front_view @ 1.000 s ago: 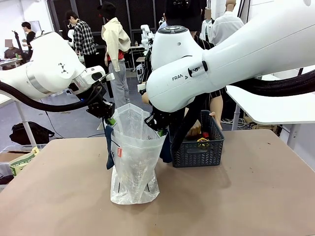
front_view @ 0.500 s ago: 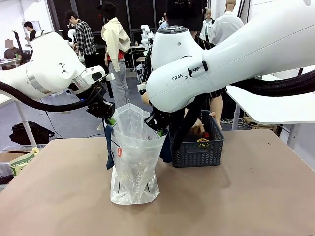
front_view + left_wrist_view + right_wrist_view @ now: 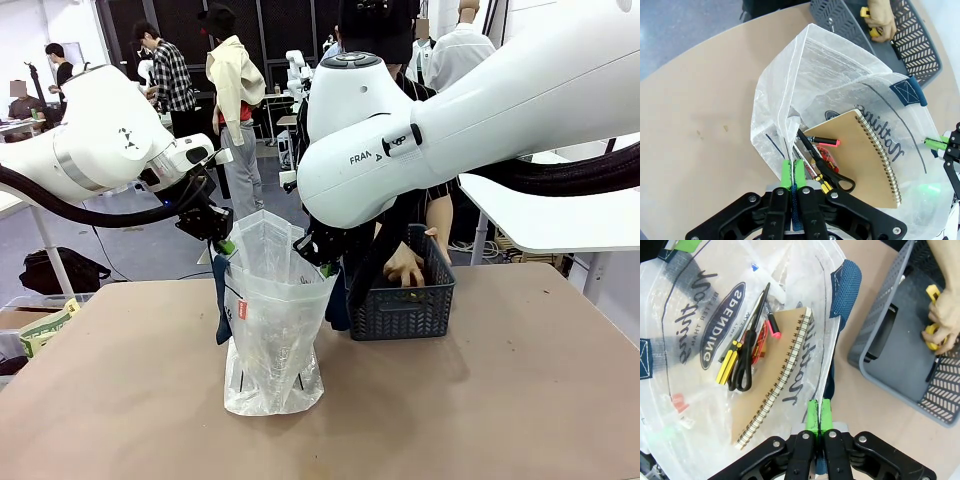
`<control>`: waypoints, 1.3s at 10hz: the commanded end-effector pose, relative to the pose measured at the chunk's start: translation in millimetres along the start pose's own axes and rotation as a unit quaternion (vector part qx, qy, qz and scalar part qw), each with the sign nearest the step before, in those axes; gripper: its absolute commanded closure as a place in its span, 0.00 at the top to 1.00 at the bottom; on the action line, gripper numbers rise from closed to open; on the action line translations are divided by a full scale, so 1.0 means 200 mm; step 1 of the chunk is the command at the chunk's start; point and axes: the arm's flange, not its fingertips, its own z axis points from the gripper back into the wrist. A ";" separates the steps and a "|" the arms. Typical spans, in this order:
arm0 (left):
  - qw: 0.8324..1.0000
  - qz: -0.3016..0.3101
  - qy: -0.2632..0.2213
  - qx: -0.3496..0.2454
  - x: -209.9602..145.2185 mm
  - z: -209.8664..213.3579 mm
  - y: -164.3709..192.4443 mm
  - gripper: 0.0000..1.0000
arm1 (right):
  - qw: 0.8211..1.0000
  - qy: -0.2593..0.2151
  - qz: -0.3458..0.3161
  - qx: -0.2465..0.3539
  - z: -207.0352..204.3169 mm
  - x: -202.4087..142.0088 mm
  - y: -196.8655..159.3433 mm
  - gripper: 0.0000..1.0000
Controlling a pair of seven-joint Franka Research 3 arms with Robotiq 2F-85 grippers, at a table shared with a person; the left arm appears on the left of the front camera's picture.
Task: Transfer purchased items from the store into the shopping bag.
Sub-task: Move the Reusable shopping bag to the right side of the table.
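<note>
While left tool [image 3: 792,172] and right tool [image 3: 819,412] stay pinched on the shopping bag [image 3: 275,320] rim at 9 and 3 o'clock | person's hand [image 3: 405,268] has dropped into basket [image 3: 400,312], at bag's 3 o'clock, onto yellow item [image 3: 932,332] | next transfer likely.

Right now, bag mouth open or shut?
Open: left gripper and right gripper pinch opposite rims of the shopping bag; notebook and scissors visible inside.

You're in a robotics lab, open workroom type. A left arm [image 3: 100,140] and a right arm [image 3: 450,130], both white, trail thick black cables [image 3: 70,212] over a brown table [image 3: 520,400]. A white table [image 3: 560,225] stands beside it. People [image 3: 170,75] stand on grey floor [image 3: 130,245] behind, black bag [image 3: 60,270] dumped there. Dark panels [image 3: 285,25] line the back.
</note>
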 end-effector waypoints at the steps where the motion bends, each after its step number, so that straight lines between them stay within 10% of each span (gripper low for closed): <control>1: 1.000 0.002 -0.007 0.002 -0.01 0.01 0.00 0.00 | 1.000 0.000 0.000 0.000 0.00 -0.02 -0.01 0.00; 13: 1.000 0.002 -0.007 0.002 -0.01 0.01 0.00 0.00 | 1.000 0.000 0.000 0.000 0.00 -0.02 -0.01 0.00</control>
